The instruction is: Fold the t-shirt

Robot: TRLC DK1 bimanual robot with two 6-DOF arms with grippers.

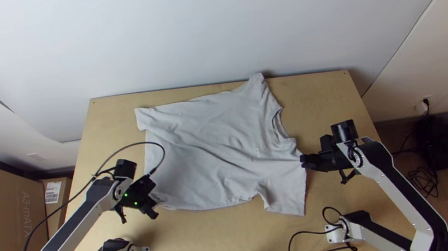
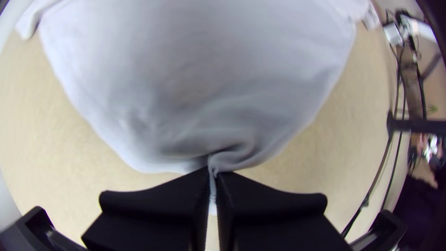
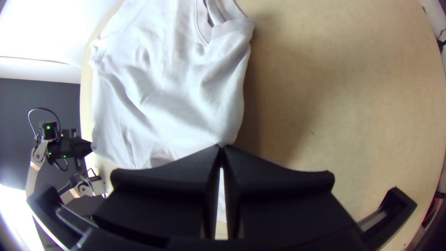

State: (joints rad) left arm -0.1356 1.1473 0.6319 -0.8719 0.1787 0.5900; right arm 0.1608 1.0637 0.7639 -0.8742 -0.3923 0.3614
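T-shirt (image 1: 210, 155) lies spread and rumpled on the wooden table (image 1: 203, 240), its near sleeve (image 1: 286, 200) angled toward the arms' bases, as the left gripper (image 2: 213, 174) pinches a bunched bit by the hem and the right gripper (image 3: 221, 148) clamps the near shoulder. From the room, the left grip looks slim and might slip if the arms pull apart; farther back, the collar (image 1: 279, 127) and far sleeve (image 1: 257, 85) could end up creased if an uneven lift twists the fold.

Left arm (image 1: 80, 216) and right arm (image 1: 398, 187) bent at elbow. Left claw (image 1: 149, 189), right claw (image 1: 303, 161) angled inward, fingers (image 2: 158, 200) pinched together on both.
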